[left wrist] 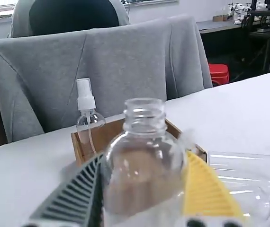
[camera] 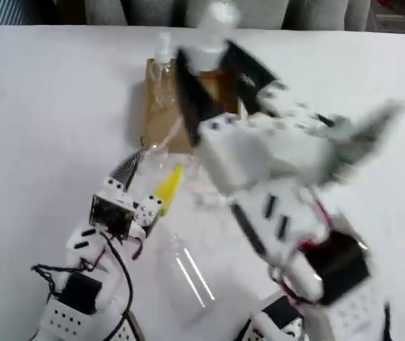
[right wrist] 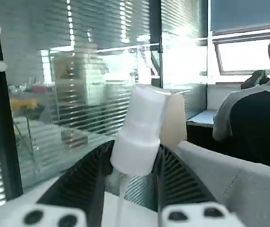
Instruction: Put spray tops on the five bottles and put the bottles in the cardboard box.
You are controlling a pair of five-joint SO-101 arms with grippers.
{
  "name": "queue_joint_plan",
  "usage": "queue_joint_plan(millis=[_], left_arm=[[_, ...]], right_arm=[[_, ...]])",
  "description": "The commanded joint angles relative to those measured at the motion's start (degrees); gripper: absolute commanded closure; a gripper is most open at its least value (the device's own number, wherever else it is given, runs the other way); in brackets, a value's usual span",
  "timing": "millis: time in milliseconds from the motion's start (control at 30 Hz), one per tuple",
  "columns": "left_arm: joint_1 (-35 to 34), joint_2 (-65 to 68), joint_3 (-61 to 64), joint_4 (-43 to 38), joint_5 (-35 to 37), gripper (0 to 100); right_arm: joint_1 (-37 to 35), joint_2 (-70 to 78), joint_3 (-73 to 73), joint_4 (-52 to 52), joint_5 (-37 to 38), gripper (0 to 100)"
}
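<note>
Left tool [left wrist: 142, 189] low, right tool [right wrist: 134, 170] raised, both closed

Overhead, low left-wrist close-up, shared box [camera: 158, 126]

Left wrist view: the open-necked bottle [left wrist: 144, 137], clamped in the left gripper [left wrist: 144, 163], is cut off by the frame edge, so its base is unseen. It screens the middle of the cardboard box [left wrist: 80, 142]. The sprayer-fitted bottle [left wrist: 88, 120] in the box has its lower body behind the box wall. A lying bottle [left wrist: 248, 175] runs off the frame edge. Right wrist view: the spray top [right wrist: 142, 127], pinched in the right gripper [right wrist: 135, 149], is soft-edged, and its dip tube [right wrist: 122, 198] is cut off by the frame edge. High view: the right arm [camera: 273, 163] is motion-blurred and overlaps much of the box. A second lying bottle [camera: 188, 273] shows as faint glints, its outline uncertain.
</note>
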Motion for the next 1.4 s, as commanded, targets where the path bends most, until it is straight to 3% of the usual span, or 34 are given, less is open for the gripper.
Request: queue_joint_plan(millis=[0, 367, 733, 1367], left_arm=[[0.1, -1.5, -0.4, -1.8, 0.3, 98], [0.1, -1.5, -0.4, -1.8, 0.3, 98], [0.1, -1.5, -0.4, -1.8, 0.3, 98], [0.1, -1.4, -0.3, -1.8, 0.3, 98]], right_arm=[[-2.2, 2.2, -1.7, -1.4, 2.5, 98.2], [-1.6, 8.8, -1.8, -3.6, 3.0, 98.2], [4.0, 13.0, -1.2, -6.1, 3.0, 98.2], [2.2, 4.1, 17.9, -12.4, 2.5, 98.2]])
